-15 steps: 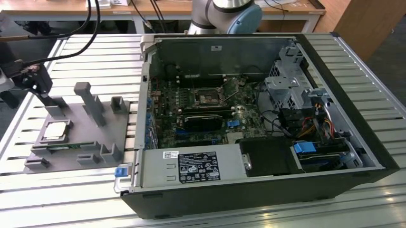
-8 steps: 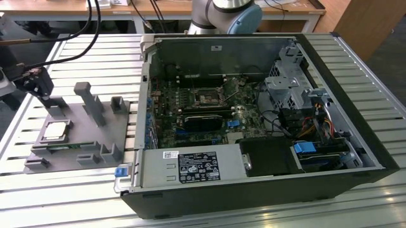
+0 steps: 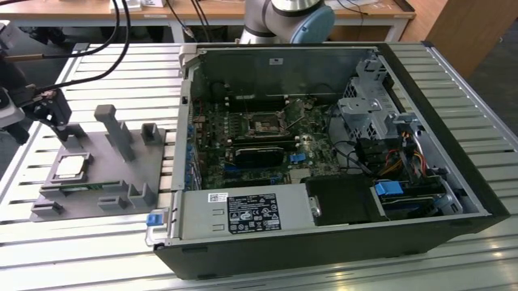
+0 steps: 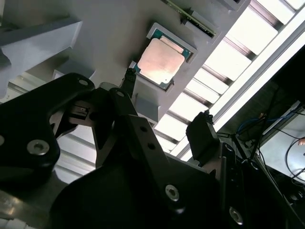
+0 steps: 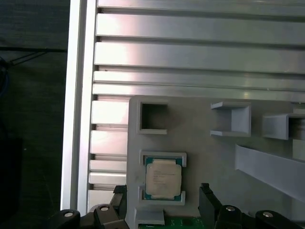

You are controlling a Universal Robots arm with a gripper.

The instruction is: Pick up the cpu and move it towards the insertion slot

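Spread wide and empty, the gripper (image 3: 58, 128) was seen held above the grey fixture (image 3: 121, 176) at the exterior view's left. In the first wrist view its black fingertips (image 5: 206, 193) were shown on either side of the cpu (image 5: 163, 178), apart from it. The cpu was seated flat in a square recess of the fixture, silvery top upward, with a green memory stick (image 5: 174, 222) just beside it. The insertion slot (image 3: 265, 125) was found on the motherboard inside the open computer case (image 3: 457, 182), well apart from the cpu, towards the exterior view's right. Fixture and case were set on a slatted metal table (image 3: 121, 79).
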